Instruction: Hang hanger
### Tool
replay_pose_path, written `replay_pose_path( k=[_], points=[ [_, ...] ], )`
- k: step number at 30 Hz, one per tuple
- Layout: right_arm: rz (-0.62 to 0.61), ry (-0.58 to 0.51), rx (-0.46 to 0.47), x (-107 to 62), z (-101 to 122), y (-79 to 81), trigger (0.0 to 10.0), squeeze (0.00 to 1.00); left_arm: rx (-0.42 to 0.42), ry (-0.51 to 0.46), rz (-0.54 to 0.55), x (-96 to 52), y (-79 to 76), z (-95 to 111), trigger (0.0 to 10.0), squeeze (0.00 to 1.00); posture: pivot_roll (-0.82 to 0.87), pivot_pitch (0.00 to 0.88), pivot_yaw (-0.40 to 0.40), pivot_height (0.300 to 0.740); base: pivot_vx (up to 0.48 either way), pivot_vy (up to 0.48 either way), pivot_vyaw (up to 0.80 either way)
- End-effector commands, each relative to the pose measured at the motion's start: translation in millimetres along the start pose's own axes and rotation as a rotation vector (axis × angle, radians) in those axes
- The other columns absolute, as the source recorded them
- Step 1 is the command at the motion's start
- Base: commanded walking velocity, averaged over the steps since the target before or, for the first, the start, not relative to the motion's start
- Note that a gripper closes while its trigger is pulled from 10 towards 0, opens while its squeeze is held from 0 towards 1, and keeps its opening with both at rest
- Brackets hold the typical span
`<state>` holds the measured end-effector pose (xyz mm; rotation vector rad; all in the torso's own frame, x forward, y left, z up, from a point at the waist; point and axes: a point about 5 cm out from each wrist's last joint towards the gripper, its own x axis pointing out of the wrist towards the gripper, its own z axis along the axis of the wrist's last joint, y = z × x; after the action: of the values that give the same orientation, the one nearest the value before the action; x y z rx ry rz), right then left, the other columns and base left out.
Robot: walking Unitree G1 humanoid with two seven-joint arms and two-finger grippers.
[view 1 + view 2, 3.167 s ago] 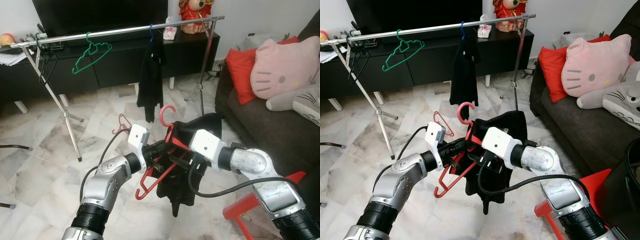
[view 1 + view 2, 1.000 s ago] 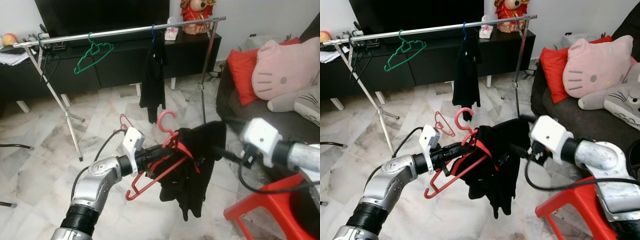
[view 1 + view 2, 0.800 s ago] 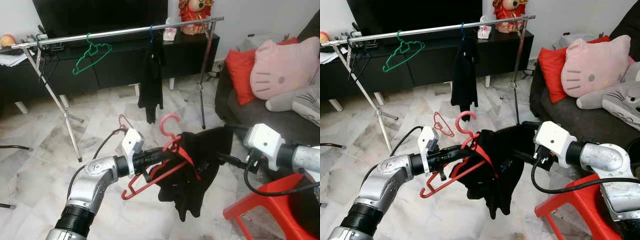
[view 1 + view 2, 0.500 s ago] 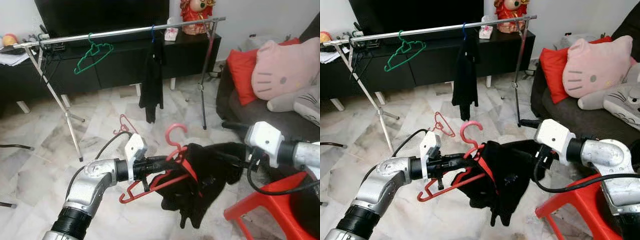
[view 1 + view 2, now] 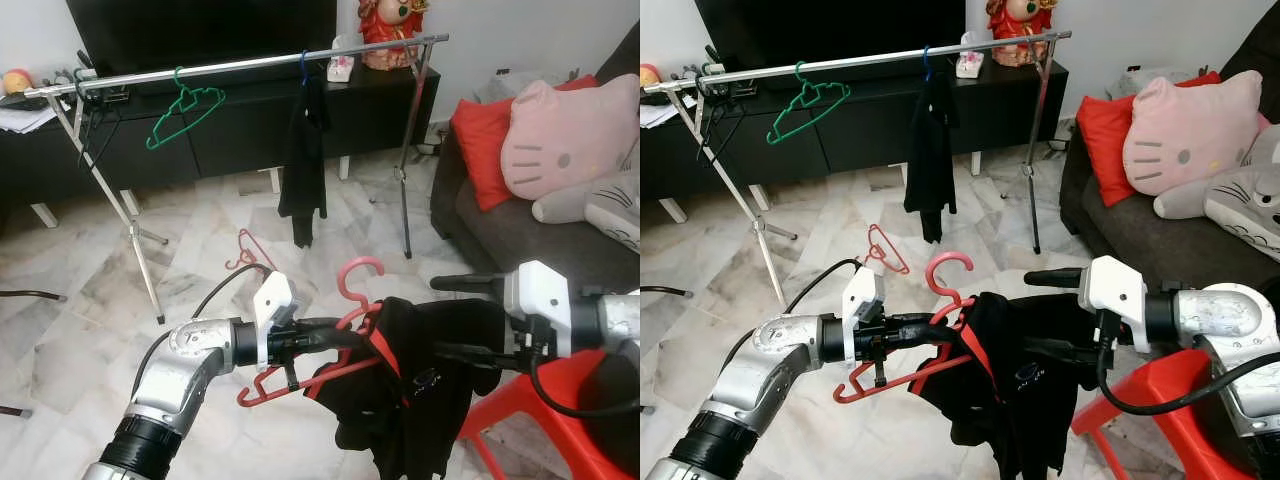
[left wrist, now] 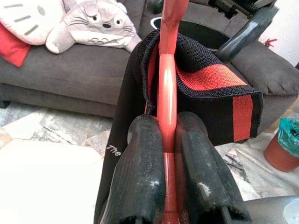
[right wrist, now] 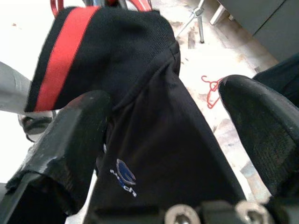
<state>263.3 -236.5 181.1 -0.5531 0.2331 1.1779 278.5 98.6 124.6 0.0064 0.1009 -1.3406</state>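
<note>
Fingers of the left end effector [image 6: 164, 154] were clamped on the red hanger [image 5: 352, 300], black garment [image 5: 1015, 385] draped just beyond them; the right end effector [image 7: 163, 140] stood wide, straddling that garment; the rail [image 5: 240, 66] was well ahead.

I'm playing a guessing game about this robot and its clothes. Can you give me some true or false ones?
1. The left gripper is shut on the red hanger. True.
2. The black garment lies on the floor. False: it drapes over the red hanger.
3. A green hanger hangs on the clothes rail. True.
4. The right gripper is clamped shut. False: its fingers stand wide apart around the garment.
</note>
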Motion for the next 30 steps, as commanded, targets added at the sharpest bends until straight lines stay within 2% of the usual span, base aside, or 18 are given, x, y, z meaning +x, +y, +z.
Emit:
replay_pose_path(
  k=[1,2,9,14,25,30],
  points=[
    [0.007,0.019,-0.028,1.2,0.7,-2.2,10.0,0.10,0.049,-0.009,-0.009,0.6,-0.2,6.3,10.0,0.00,-0.14,0.021,0.014,0.740,0.000,0.000,0.00],
    [-0.003,0.022,-0.022,2.5,-0.3,-3.7,10.0,0.00,0.049,-0.009,-0.007,1.1,0.0,6.5,10.0,0.00,-0.14,0.022,0.014,0.740,0.000,0.000,0.00],
    [0.044,-0.010,-0.024,17.8,0.9,-2.7,10.0,0.00,0.056,-0.009,-0.066,5.8,-5.9,9.3,10.0,0.00,-0.14,0.022,0.014,0.740,0.000,0.000,0.00],
    [0.057,-0.026,-0.019,21.7,1.9,-3.3,10.0,0.00,0.064,0.002,-0.083,6.4,-6.5,9.4,10.0,0.00,-0.13,0.023,0.012,0.740,0.000,0.000,0.00],
    [0.182,-0.019,0.000,31.7,-1.8,11.5,10.0,0.00,0.070,0.007,-0.089,6.8,-7.1,9.4,10.0,0.00,-0.13,0.023,0.012,0.740,0.000,0.000,0.00],
    [0.196,-0.008,0.012,36.6,-6.9,13.9,10.0,0.00,0.072,0.006,-0.090,8.0,-7.1,10.0,10.0,0.00,-0.13,0.022,0.013,0.740,0.000,0.000,0.00]
  ],
)
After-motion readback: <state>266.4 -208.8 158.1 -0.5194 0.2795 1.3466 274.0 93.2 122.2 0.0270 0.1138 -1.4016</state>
